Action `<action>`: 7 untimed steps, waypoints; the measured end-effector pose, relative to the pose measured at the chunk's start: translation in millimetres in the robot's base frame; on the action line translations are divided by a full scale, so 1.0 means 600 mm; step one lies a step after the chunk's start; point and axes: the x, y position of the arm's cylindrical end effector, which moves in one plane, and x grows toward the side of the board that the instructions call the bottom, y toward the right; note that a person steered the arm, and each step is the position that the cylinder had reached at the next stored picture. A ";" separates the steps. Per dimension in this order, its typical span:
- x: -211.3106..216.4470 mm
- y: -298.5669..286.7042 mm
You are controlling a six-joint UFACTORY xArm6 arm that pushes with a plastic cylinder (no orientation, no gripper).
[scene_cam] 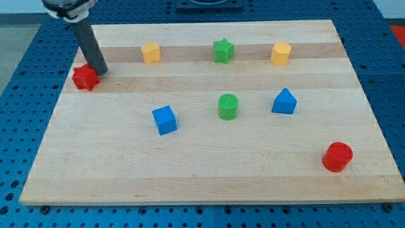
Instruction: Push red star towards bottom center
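The red star lies near the wooden board's upper left edge. My tip stands just to the star's right and slightly above it, touching or almost touching it. The dark rod slants up to the view's top left.
On the wooden board: a yellow block, a green star and a yellow hexagonal block along the top; a blue cube, a green cylinder and a blue block in the middle; a red cylinder at lower right.
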 end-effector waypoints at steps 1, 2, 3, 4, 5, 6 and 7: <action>-0.018 -0.003; -0.075 -0.032; -0.052 -0.039; 0.017 -0.039; 0.090 -0.039; 0.089 -0.039; 0.012 -0.062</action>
